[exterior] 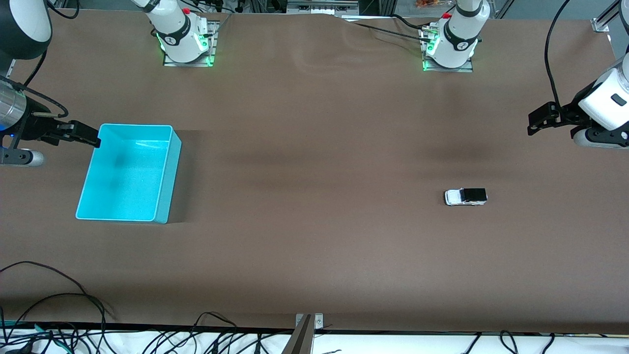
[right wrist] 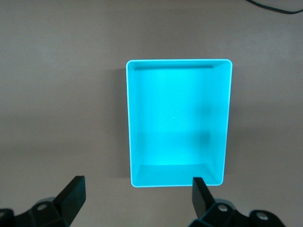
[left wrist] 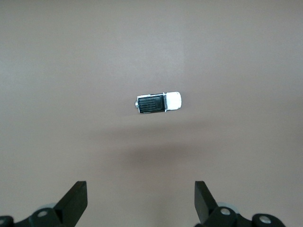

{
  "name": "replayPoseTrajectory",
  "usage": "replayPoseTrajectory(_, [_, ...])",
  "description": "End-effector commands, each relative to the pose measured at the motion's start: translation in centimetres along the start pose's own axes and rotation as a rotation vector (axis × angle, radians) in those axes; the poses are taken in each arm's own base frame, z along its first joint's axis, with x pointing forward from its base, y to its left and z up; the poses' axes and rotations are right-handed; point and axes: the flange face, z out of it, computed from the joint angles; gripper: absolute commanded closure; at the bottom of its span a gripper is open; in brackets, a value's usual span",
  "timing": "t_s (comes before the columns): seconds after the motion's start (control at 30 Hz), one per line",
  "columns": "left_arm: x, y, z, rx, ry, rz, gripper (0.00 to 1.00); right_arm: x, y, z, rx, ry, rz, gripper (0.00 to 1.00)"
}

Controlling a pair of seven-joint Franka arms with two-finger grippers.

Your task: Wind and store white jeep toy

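Observation:
The white jeep toy, tiny with a black roof, stands on the brown table toward the left arm's end; the left wrist view shows it from above. My left gripper hangs over the table's end past the jeep, open and empty. The cyan bin sits empty toward the right arm's end. My right gripper hovers by the bin's outer corner, open with nothing between its fingers. From the right wrist, the bin shows a bare floor.
Both arm bases stand along the table's edge farthest from the front camera. Loose black cables trail over the edge nearest that camera, beside a metal bracket.

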Motion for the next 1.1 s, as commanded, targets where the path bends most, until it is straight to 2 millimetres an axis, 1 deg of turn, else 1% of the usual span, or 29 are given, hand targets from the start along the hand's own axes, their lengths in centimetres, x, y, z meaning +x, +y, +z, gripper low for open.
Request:
replayPoseTrajectory(0.0, [0.27, -0.13, -0.49, -0.019, 0.011, 0.007, 0.0, -0.84, 0.03, -0.13, 0.015, 0.003, -0.013, 0.0])
replayPoseTrajectory(0.87, [0.16, -0.19, -0.34, -0.021, 0.001, 0.021, 0.0, -0.87, 0.03, -0.1, 0.015, 0.0, -0.013, 0.0])
replayPoseTrajectory(1.0, [0.07, -0.06, -0.57, -0.033, 0.005, 0.009, 0.0, -0.89, 0.03, -0.09, 0.015, -0.001, -0.013, 0.0])
replayPoseTrajectory(1.03, [0.1, 0.22, -0.65, -0.036, 0.007, 0.012, 0.0, -0.89, 0.03, -0.09, 0.015, -0.001, -0.013, 0.0])
replayPoseTrajectory(1.07, [0.1, 0.37, -1.04, -0.034, 0.016, 0.017, 0.0, -0.89, 0.03, -0.09, 0.015, -0.001, -0.013, 0.0])
